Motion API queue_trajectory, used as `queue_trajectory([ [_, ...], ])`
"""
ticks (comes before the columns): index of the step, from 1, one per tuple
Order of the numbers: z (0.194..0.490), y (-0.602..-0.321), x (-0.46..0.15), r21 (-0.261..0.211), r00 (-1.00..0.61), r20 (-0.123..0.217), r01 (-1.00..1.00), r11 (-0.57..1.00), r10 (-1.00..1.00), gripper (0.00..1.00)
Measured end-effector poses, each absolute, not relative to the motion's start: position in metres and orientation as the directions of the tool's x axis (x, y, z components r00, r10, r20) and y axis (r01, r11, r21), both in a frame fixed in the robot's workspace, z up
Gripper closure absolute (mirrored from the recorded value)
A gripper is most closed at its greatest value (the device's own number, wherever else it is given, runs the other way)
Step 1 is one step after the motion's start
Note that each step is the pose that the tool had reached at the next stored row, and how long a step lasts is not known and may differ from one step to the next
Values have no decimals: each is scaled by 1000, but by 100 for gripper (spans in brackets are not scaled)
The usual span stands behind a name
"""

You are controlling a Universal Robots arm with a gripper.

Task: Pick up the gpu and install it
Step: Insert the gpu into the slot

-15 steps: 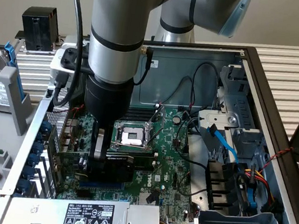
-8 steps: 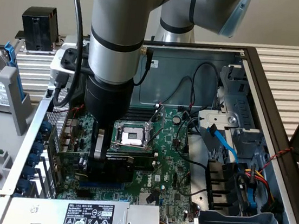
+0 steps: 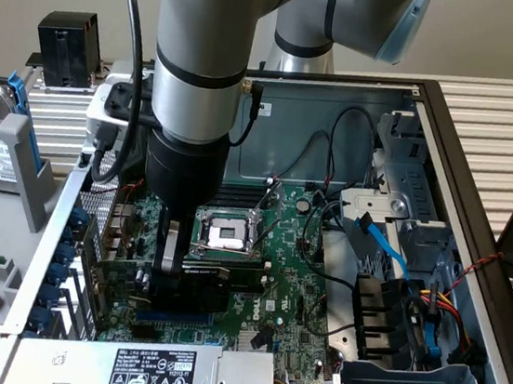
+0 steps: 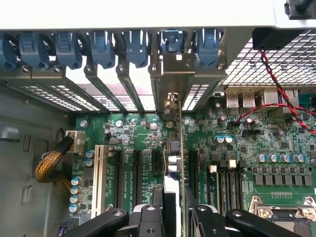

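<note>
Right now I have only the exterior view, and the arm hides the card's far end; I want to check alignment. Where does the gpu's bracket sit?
Observer: In the wrist view the gpu stands edge-on, and its metal bracket covers one rear bay, by a blue clip.
Operator: Do the fingers hold it?
Observer: Yes, the fingers press the card from both sides.
Operator: Neighbouring slots?
Observer: The white slot and the black slots alongside are bare.

motherboard [image 4: 143, 134] green | gpu [image 3: 215, 283] black shroud | slot clips [image 4: 102, 47] blue | twisted wire [image 4: 270, 71] red-black
</note>
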State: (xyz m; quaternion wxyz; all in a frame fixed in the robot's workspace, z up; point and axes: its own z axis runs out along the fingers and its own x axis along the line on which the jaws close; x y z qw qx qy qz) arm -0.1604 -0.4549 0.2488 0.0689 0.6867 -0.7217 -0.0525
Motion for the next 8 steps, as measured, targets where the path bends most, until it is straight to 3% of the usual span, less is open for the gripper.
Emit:
queue_trajectory([
  [8, 250, -455, -160, 174, -47, 29, -983, 51, -998, 73],
])
